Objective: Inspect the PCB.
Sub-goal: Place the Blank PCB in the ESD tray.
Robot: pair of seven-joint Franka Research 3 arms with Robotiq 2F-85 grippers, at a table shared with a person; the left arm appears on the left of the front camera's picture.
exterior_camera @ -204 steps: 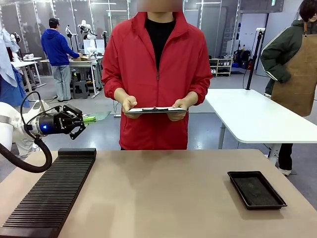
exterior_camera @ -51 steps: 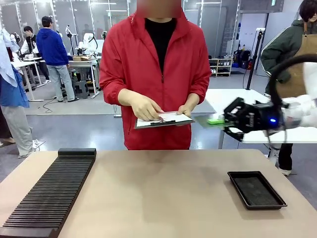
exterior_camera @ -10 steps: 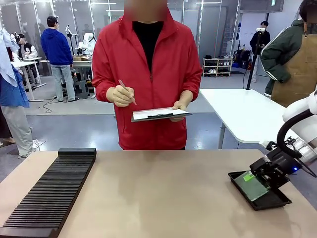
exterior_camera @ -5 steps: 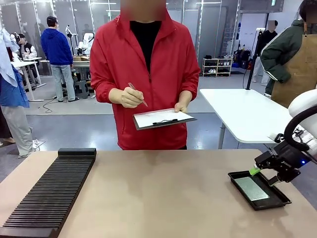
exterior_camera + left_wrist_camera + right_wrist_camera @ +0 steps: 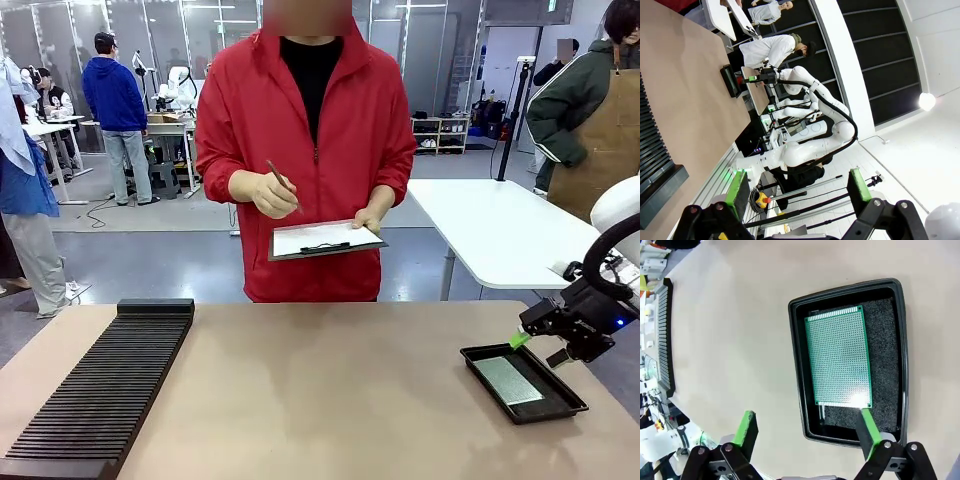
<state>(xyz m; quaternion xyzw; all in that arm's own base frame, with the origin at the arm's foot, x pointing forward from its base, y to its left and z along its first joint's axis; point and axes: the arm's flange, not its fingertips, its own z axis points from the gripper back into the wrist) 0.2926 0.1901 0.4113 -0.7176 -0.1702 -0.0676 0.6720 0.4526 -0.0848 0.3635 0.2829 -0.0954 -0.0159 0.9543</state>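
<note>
Black tray point(image 5: 900, 355) was seen on the tabletop point(image 5: 330, 400), PCB point(image 5: 839, 356) flat inside it on dark foam. Right gripper point(image 5: 807, 432) was held above tray, jaws open, empty; left gripper point(image 5: 797, 192) jaws also open. PCB judged light, stiff, thin: best pinched by its edges.

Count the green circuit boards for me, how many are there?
1. The PCB lies flat inside the black tray on the table, below the right gripper's open jaws. None other shows.
</note>
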